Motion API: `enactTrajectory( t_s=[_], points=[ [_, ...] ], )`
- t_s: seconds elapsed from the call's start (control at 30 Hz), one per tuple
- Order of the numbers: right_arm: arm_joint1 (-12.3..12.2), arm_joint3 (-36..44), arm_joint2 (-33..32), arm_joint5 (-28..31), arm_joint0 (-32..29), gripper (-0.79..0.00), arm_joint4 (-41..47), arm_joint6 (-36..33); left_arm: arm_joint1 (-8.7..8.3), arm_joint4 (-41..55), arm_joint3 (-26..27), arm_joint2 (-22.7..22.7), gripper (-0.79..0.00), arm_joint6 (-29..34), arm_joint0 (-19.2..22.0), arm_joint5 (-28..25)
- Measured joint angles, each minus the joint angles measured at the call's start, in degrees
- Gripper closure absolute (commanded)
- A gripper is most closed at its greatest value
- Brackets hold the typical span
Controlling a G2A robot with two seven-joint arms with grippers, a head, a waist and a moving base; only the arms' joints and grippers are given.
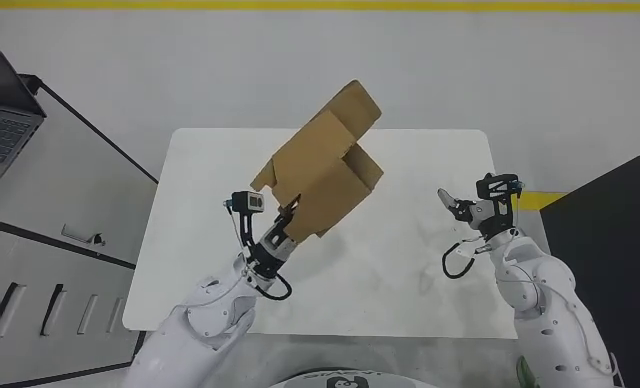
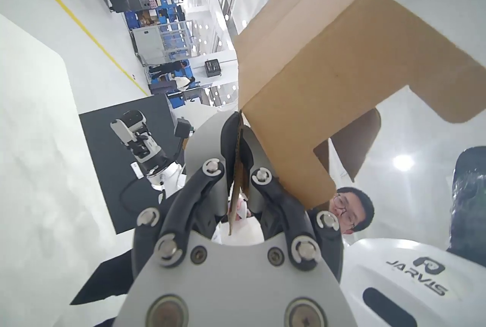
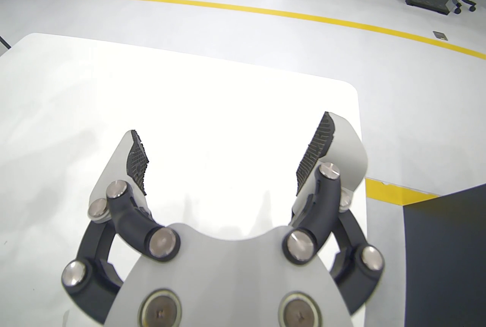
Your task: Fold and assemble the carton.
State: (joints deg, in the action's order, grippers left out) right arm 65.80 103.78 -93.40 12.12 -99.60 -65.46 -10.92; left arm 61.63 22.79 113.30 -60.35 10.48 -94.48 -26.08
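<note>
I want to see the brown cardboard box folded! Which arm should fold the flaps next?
Probably the right: the right gripper is open and empty, while the left gripper holds the brown cardboard carton up.

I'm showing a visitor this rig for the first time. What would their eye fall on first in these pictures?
First, the brown carton, partly folded with loose flaps and held tilted over the middle of the white table. Next, the left gripper, shut on the edge of one carton flap. Last, the right gripper, open and holding nothing near the table's right edge.
</note>
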Motion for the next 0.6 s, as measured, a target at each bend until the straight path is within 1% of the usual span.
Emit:
enactTrajectory(
  t_s=[0.2, 0.4, 0.47, 0.6],
  points=[
    [0.0, 0.0, 0.0, 0.0, 0.0, -0.785, 0.0, 0.0, 0.28, 6.6, 0.3, -0.8, 0.0, 0.8, -0.7, 1.1],
    [0.0, 0.0, 0.0, 0.0, 0.0, -0.785, 0.0, 0.0, 0.55, 9.2, 0.5, -1.6, 0.0, 1.4, -1.2, 1.1],
    [0.0, 0.0, 0.0, 0.0, 0.0, -0.785, 0.0, 0.0, 0.57, 7.4, 0.2, -2.2, 0.0, 1.8, -1.1, 0.6],
    [0.0, 0.0, 0.0, 0.0, 0.0, -0.785, 0.0, 0.0, 0.62, -0.6, 0.1, -3.2, 0.0, 0.8, -1.1, -0.3]
  ],
)
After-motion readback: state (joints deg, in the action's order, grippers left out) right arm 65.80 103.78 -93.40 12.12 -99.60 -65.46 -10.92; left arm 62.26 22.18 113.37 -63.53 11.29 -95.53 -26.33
